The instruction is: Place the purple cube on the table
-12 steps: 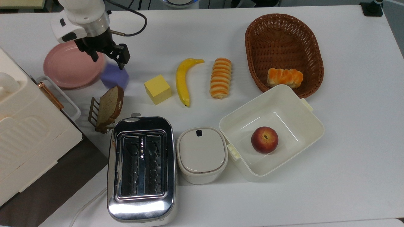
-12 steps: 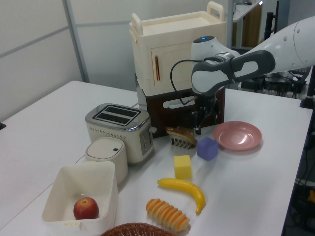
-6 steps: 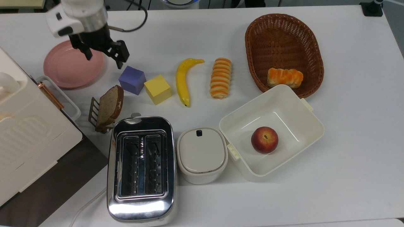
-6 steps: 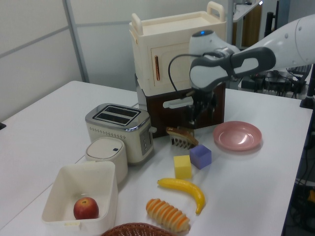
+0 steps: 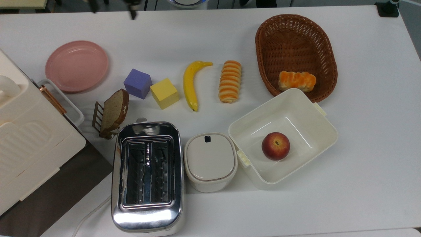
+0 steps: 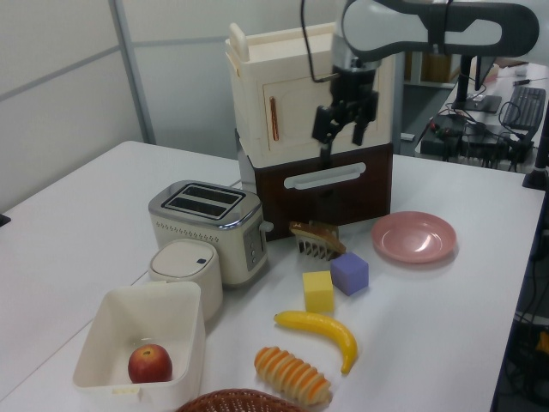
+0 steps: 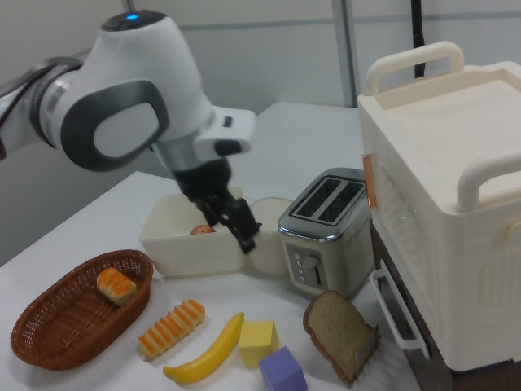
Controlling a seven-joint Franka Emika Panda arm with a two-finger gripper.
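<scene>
Purple cube (image 5: 138, 83): you had it resting on the table (image 5: 361, 197), touching the yellow cube (image 5: 164, 93), beside the bread slice (image 5: 114, 111), near the pink plate (image 5: 77, 66). Your gripper (image 6: 343, 120): raised well above, fingers apart, holding nothing.

I see pale grey partition wall panels (image 6: 60, 86) with metal uprights behind the bench. A desk with a keyboard (image 6: 525, 93) stands at the left view's right.
</scene>
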